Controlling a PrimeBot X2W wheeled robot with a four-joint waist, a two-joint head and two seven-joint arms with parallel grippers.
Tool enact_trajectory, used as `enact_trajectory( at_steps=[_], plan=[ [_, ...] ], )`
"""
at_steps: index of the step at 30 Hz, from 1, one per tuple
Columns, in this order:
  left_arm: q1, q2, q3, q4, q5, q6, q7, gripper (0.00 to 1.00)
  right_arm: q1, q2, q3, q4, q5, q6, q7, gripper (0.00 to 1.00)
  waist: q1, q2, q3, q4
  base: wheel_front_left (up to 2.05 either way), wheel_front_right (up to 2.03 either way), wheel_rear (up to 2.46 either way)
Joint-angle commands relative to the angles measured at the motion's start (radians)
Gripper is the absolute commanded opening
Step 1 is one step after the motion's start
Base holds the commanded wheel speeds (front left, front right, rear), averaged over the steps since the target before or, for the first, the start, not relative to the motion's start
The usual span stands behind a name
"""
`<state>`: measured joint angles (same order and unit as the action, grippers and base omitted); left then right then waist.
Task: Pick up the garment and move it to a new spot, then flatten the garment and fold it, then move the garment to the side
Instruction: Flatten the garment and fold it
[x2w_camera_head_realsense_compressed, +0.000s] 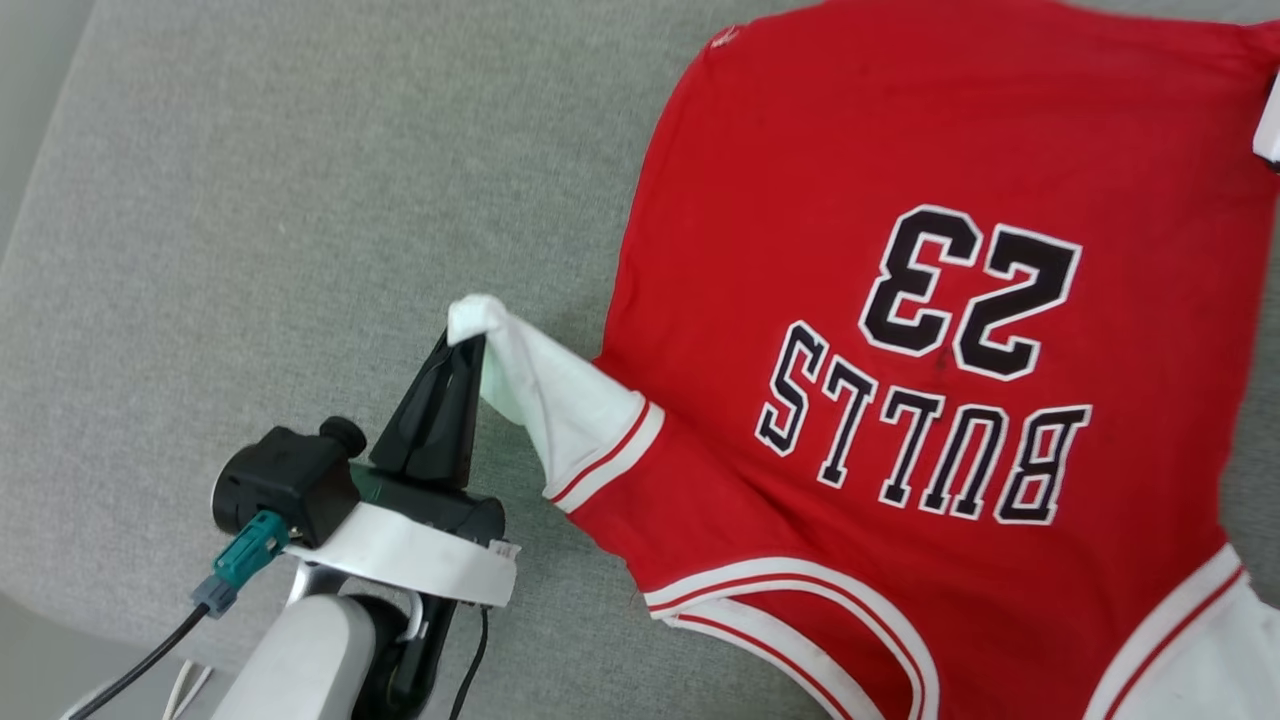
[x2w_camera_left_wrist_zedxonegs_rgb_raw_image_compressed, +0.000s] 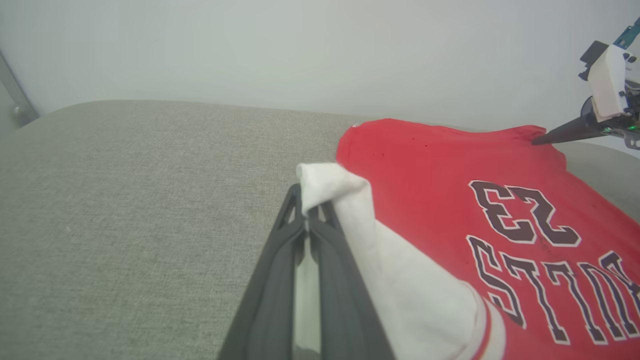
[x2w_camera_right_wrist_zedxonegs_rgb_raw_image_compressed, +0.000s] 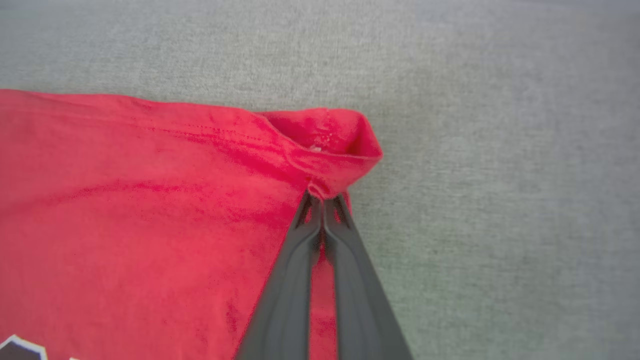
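Note:
The garment (x2w_camera_head_realsense_compressed: 900, 200), a red jersey with black-and-white lettering and a number, lies spread face up on the grey cushion, its print upside down in the head view. My left gripper (x2w_camera_head_realsense_compressed: 468, 345) is shut on the tip of the white left sleeve (x2w_camera_head_realsense_compressed: 560, 400) and lifts it a little off the surface. The left wrist view shows the same pinch by the left gripper (x2w_camera_left_wrist_zedxonegs_rgb_raw_image_compressed: 306, 220), with the sleeve (x2w_camera_left_wrist_zedxonegs_rgb_raw_image_compressed: 360, 230) bunched over the fingertips. My right gripper (x2w_camera_right_wrist_zedxonegs_rgb_raw_image_compressed: 320, 197) is shut on a folded corner of the red hem (x2w_camera_right_wrist_zedxonegs_rgb_raw_image_compressed: 330, 145). The left wrist view catches the right gripper (x2w_camera_left_wrist_zedxonegs_rgb_raw_image_compressed: 535, 141) at the garment's far corner.
The grey fabric cushion (x2w_camera_head_realsense_compressed: 250, 250) stretches wide to the left of the garment and its edge runs along the far left of the head view. A pale wall (x2w_camera_left_wrist_zedxonegs_rgb_raw_image_compressed: 250, 45) rises behind it. A dark cable (x2w_camera_head_realsense_compressed: 140, 665) hangs from my left wrist.

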<state>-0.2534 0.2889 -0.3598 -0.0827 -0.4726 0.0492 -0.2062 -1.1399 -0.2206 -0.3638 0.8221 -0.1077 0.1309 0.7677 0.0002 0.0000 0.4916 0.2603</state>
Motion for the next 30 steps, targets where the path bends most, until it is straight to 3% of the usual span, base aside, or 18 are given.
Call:
enact_trajectory(
  at_steps=[1,6,10,18,23,26,27,30],
  plan=[
    [0.020,0.004,0.007,0.010,-0.009,0.010,-0.004,0.00,0.028,-0.019,0.032,-0.020,0.022,0.000,-0.017,0.00,-0.0002,0.0000,-0.057,-0.029,0.00,0.00,0.00],
    [0.080,0.021,0.030,0.025,-0.020,0.042,0.008,0.00,0.167,-0.059,0.189,-0.122,0.139,0.000,-0.038,0.00,-0.0002,0.0000,-0.162,-0.088,0.00,0.00,0.00],
    [0.145,0.041,0.054,0.030,-0.033,0.073,0.024,0.00,0.360,-0.092,0.284,-0.279,0.250,0.000,-0.022,0.00,-0.0002,0.0000,-0.249,-0.148,0.00,0.00,0.00],
    [0.283,0.074,0.095,0.025,-0.060,0.137,0.069,0.00,0.855,-0.117,0.290,-0.671,0.362,0.000,0.069,0.00,-0.0002,0.0000,-0.397,-0.252,0.00,0.00,0.00],
    [0.343,0.093,0.103,-0.001,-0.066,0.169,0.099,0.00,1.133,-0.048,0.242,-0.853,0.357,0.000,0.125,0.00,-0.0002,0.0000,-0.439,-0.294,0.00,0.00,0.00],
    [0.358,0.099,0.102,-0.003,-0.067,0.174,0.113,0.00,1.230,-0.016,0.240,-0.893,0.334,-0.001,0.143,0.00,-0.0002,0.0000,-0.452,-0.303,0.00,0.00,0.00],
    [0.368,0.103,0.102,-0.007,-0.068,0.180,0.119,0.00,1.315,0.040,0.239,-0.922,0.328,0.000,0.153,0.00,-0.0002,0.0000,-0.461,-0.308,0.00,0.00,0.00],
    [0.378,0.103,0.099,-0.008,-0.067,0.186,0.127,0.00,1.407,0.103,0.207,-0.936,0.322,0.000,0.166,0.00,-0.0002,0.0000,-0.473,-0.311,0.00,0.00,0.00]
  ],
)
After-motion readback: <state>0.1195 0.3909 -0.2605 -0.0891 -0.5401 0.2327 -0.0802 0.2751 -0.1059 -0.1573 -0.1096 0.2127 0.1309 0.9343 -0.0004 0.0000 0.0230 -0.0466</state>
